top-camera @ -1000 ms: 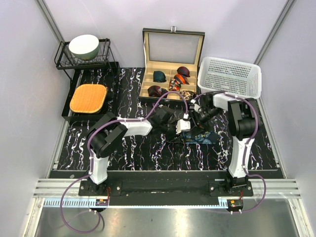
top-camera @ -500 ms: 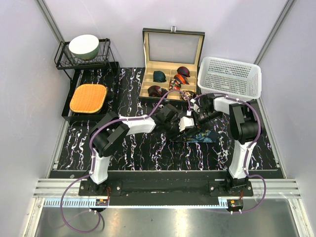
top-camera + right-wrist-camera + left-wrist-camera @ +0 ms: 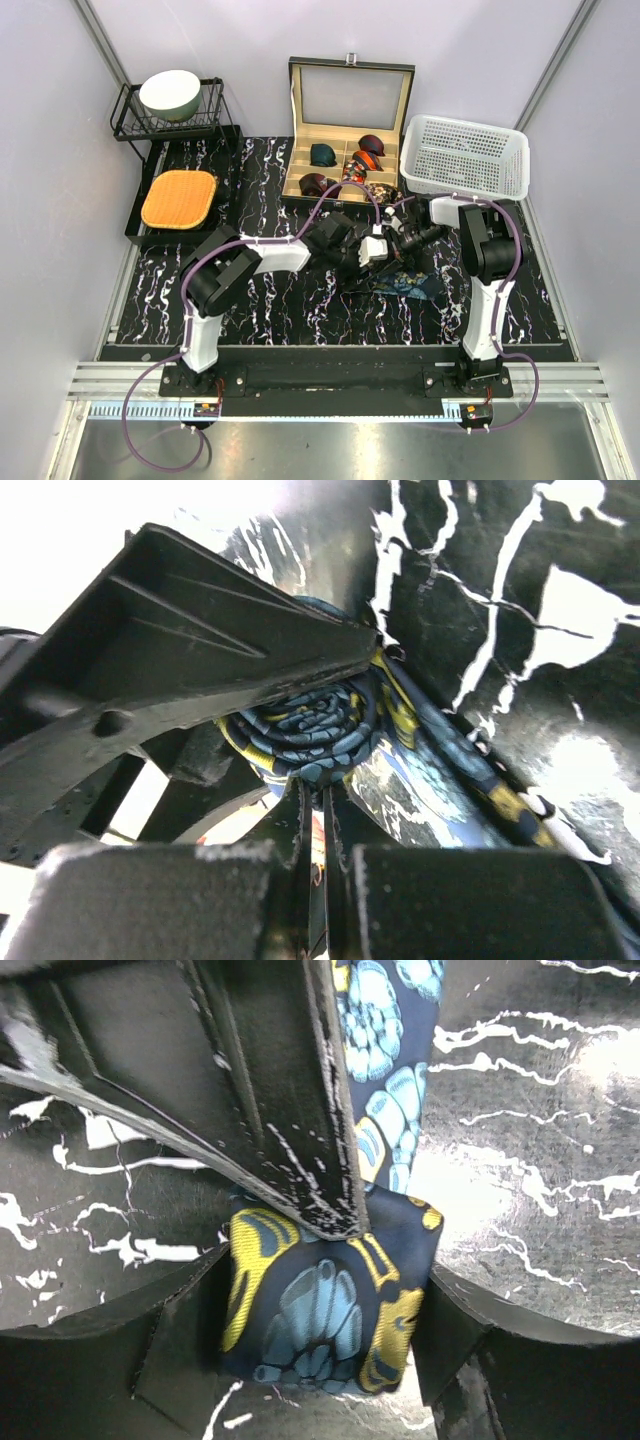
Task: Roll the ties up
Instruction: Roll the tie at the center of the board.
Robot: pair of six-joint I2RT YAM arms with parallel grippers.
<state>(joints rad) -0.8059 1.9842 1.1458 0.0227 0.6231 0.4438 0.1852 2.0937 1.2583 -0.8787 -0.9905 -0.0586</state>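
**Both pincers at the roll**

My left pincer (image 3: 322, 1345) straddles the small coil of the dark navy fabric necktie with the teal-and-gold pattern (image 3: 305, 730). One jaw sits on each side, close against the cloth, and I cannot tell whether they are pressing or released. My right pincer (image 3: 313, 810) is clenched, its tips on the coil from the opposite side; whether it nips a layer, I can't say. The unrolled strip (image 3: 410, 283) runs straight away from the left pincer, passing under the right one, flat on the black white-veined marble tabletop (image 3: 530, 1190). The coil's axis looks to run from jaw to jaw, so the left arm has it and rolling would go along that strip.
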